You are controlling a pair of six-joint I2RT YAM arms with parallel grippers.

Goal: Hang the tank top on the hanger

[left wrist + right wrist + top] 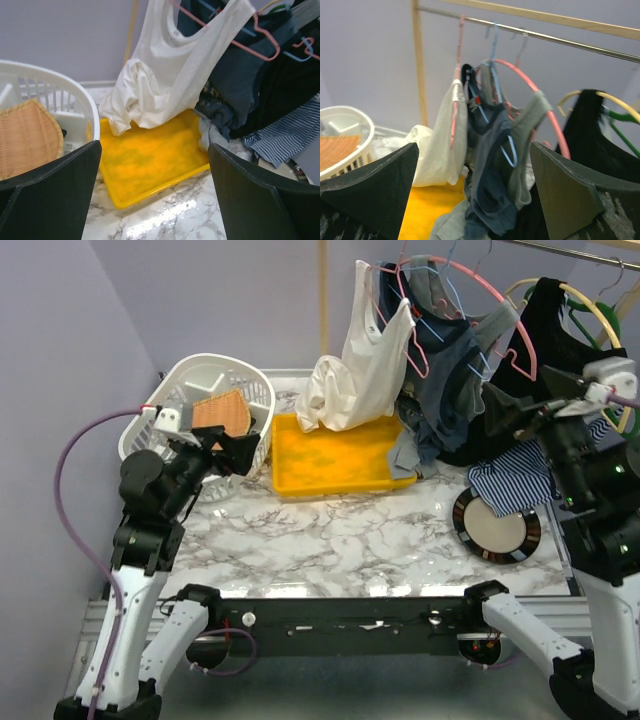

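The off-white tank top (365, 360) hangs from the slim pink wire hanger (418, 352) on the rail at the back, and its bunched lower part droops to the back of the yellow tray (335, 460). In the left wrist view the tank top (165, 65) has a strap over the hanger's wire (250, 49). In the right wrist view it (442, 135) hangs edge-on under the hanger (454, 107). My left gripper (238, 450) is open and empty beside the basket. My right gripper (502, 412) is open and empty, in front of the hanging clothes.
A white laundry basket (215, 390) with a wicker piece stands at the left. A blue-grey shirt (445, 390) on a blue hanger, a thick pink hanger (505, 305) and a black top (550, 330) hang to the right. A striped cloth (515, 480) and a round disc (497, 525) lie at the right.
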